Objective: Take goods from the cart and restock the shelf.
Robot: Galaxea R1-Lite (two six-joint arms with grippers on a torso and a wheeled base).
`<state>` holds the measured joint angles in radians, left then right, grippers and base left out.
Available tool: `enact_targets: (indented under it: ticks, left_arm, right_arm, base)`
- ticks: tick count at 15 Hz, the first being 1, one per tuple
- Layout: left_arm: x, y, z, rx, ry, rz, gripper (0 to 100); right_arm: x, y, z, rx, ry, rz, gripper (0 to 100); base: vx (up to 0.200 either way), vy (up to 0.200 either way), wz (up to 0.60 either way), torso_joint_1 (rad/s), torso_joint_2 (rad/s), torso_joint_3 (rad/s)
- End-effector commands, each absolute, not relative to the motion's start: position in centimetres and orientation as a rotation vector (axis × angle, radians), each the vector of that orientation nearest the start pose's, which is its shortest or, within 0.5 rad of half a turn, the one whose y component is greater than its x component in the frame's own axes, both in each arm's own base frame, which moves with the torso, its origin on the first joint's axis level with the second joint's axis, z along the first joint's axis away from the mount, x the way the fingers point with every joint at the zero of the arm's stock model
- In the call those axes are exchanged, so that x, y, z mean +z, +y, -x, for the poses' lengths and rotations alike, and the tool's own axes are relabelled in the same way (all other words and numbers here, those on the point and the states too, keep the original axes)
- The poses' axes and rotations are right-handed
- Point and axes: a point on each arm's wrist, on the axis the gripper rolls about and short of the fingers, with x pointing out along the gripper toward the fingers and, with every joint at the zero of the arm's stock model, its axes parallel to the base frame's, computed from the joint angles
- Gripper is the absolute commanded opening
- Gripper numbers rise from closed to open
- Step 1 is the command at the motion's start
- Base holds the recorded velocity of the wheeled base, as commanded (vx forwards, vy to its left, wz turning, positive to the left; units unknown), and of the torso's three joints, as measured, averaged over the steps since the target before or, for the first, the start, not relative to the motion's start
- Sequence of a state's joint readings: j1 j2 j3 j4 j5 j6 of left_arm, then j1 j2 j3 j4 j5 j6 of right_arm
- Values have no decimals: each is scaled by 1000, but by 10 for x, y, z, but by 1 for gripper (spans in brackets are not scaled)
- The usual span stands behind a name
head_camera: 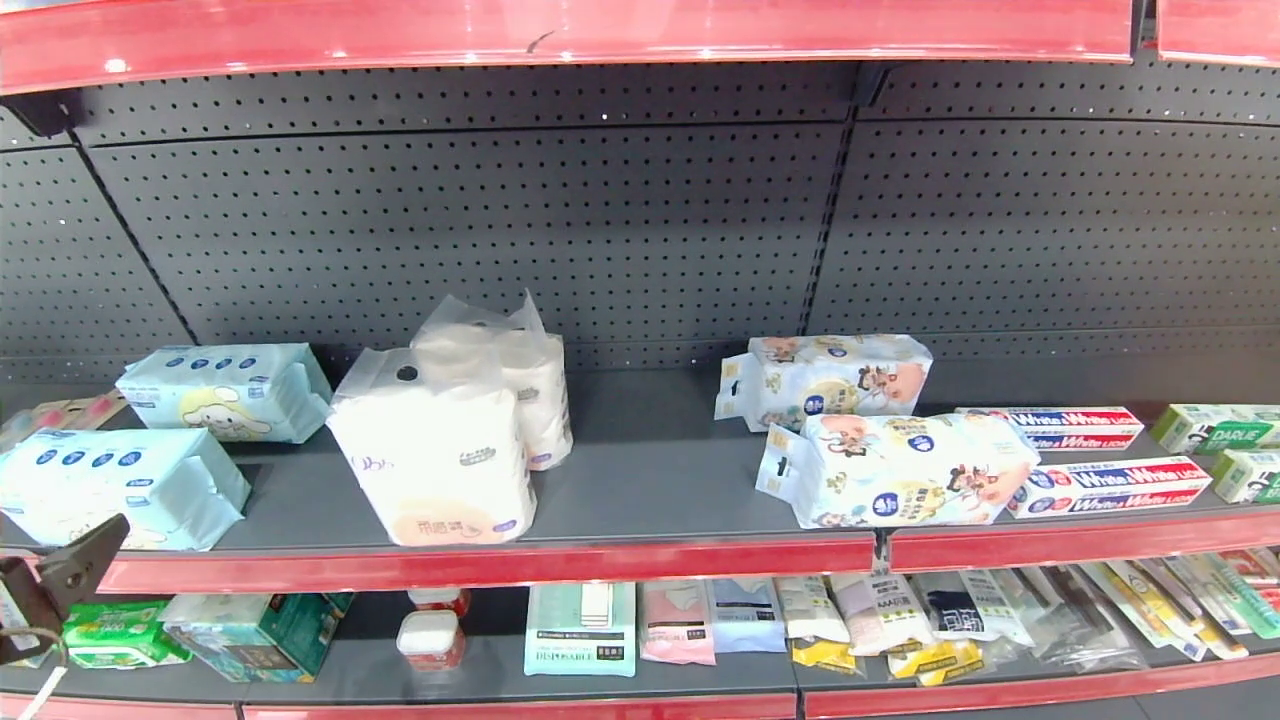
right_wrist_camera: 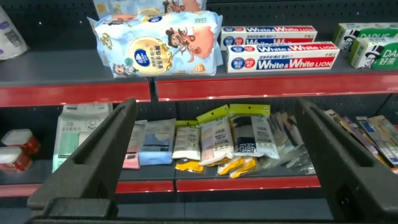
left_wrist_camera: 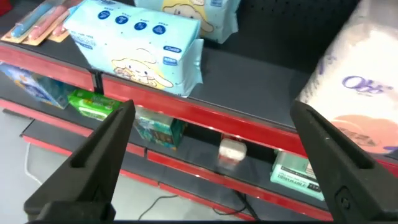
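1. At the right end of the shelf [head_camera: 650, 470], green boxes [head_camera: 1215, 427] are cut off by the frame. At its left end, some pink-handled items [head_camera: 60, 412] are too cropped to identify.
2. A rear roll pack [head_camera: 535, 385] is half hidden behind the front roll pack [head_camera: 435, 465], which stands at the shelf's front edge near the middle.
3. The red front lip [head_camera: 480, 565] partly hides the goods on the lower shelf [head_camera: 365, 675]: flat packets [head_camera: 680, 620], a small jar [head_camera: 430, 640] and a teal box [head_camera: 255, 630].
4. One blue tissue pack [head_camera: 225, 392] lies toward the back at the left, and another blue pack [head_camera: 120, 487] lies at the front left corner.
5. Right of centre, a cartoon-printed pack [head_camera: 900, 470] lies at the front edge with a second printed pack [head_camera: 825, 378] behind it. Toothpaste boxes [head_camera: 1110, 485] lie just beside them.
6. The left gripper [left_wrist_camera: 212, 106] hovers before the shelf's front edge, its fingers spread apart with nothing between them.
7. The right gripper [right_wrist_camera: 216, 102] also has its fingers wide apart and empty. It faces the lower shelf's packets, below the front printed pack.
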<state>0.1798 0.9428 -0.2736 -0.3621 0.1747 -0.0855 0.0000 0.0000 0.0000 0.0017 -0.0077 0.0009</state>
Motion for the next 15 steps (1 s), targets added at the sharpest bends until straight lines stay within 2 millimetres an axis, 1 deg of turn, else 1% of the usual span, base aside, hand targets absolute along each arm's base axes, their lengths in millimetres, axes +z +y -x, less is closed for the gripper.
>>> enact_targets:
  ticks: [1, 3, 4, 7, 8, 9, 11, 12, 14, 15]
  left_arm:
    - [166, 36, -128, 426, 362, 75, 100]
    - [168, 46, -147, 452, 398, 77, 100]
    - [169, 46, -149, 450, 400, 77, 100]
    - [158, 52, -168, 423, 488, 83, 100]
    - [155, 55, -177, 422, 514, 80, 100]
    - [155, 57, -185, 420, 521, 80, 100]
    - [160, 61, -200, 416, 514, 79, 100]
    - [168, 64, -216, 396, 496, 67, 100]
    - [175, 65, -224, 361, 505, 37, 100]
    - [178, 62, -232, 323, 516, 27, 100]
  right_arm:
    - [75, 0, 23, -8, 3, -2, 100]
    - [75, 0, 23, -8, 3, -2, 100]
    - [75, 0, 23, -8, 3, 0, 100]
    - [75, 0, 23, -8, 2, 0, 100]
    - [75, 0, 23, -8, 2, 0, 100]
    - [75, 0, 23, -8, 2, 0, 100]
    - [75, 0, 23, -8, 3, 0, 100]
    - [75, 0, 23, -8, 2, 0, 100]
    - [75, 0, 23, -8, 3, -2, 100]
    - [75, 0, 23, -8, 3, 0, 100]
  base:
    - [0, 0, 0, 0, 0, 0]
    - [0, 0, 0, 0, 0, 0]
    - [0, 0, 0, 0, 0, 0]
    - [0, 0, 0, 0, 0, 0]
    - [0, 0, 0, 0, 0, 0]
    - [0, 0, 0, 0, 0, 0]
    - [0, 0, 0, 0, 0, 0]
    - [0, 0, 0, 0, 0, 0]
    - [0, 0, 0, 0, 0, 0]
    - [0, 0, 0, 0, 0, 0]
